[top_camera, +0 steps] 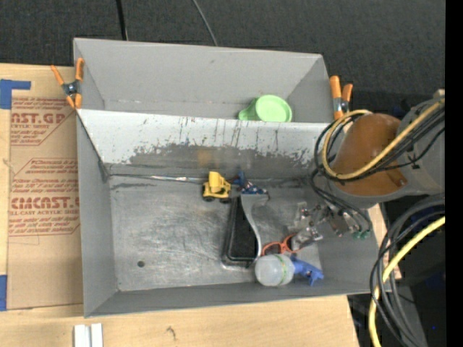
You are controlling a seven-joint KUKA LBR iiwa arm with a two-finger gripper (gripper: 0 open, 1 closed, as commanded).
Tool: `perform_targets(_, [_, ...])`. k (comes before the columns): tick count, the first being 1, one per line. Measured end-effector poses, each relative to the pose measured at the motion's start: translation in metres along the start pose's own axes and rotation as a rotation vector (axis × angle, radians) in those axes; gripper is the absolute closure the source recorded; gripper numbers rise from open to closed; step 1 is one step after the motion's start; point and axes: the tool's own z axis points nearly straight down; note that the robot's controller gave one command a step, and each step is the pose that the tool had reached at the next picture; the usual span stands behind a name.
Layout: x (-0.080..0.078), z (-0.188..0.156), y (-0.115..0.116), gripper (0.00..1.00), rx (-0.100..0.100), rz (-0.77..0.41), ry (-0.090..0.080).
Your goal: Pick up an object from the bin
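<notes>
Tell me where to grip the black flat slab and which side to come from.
Probably grip the black slab mid-length, from straight above, across its narrow width: it lies flat and long, and the white ball crowds its lower end.

light: moderate, diffuse, from above | grey metal bin [159, 223]: floor evenly lit, dull sheen along its scuffed back wall | shadow: soft, beneath the robot arm [365, 154] at the bin's right | brightest spot: white strips on the wood at the lower left, outside the bin | beyond the bin's far rim: dim, dark
</notes>
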Motion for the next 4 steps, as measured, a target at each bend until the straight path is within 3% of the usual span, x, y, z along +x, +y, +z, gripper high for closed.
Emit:
perform_targets(1, [-0.0002,0.0000,0.0000,0.00,0.000,0.000,-0.001])
perform_targets(2, [-0.0003,0.0000,0.0001,1.00,0.001,0.000,-0.001])
perform_targets(3, [-0.0088,-0.0017,0.0015,0.00,0.006,0.001,-0.037])
perform_targets(4, [-0.0079,-0.0015,0.0015,0.00,0.006,0.000,-0.033])
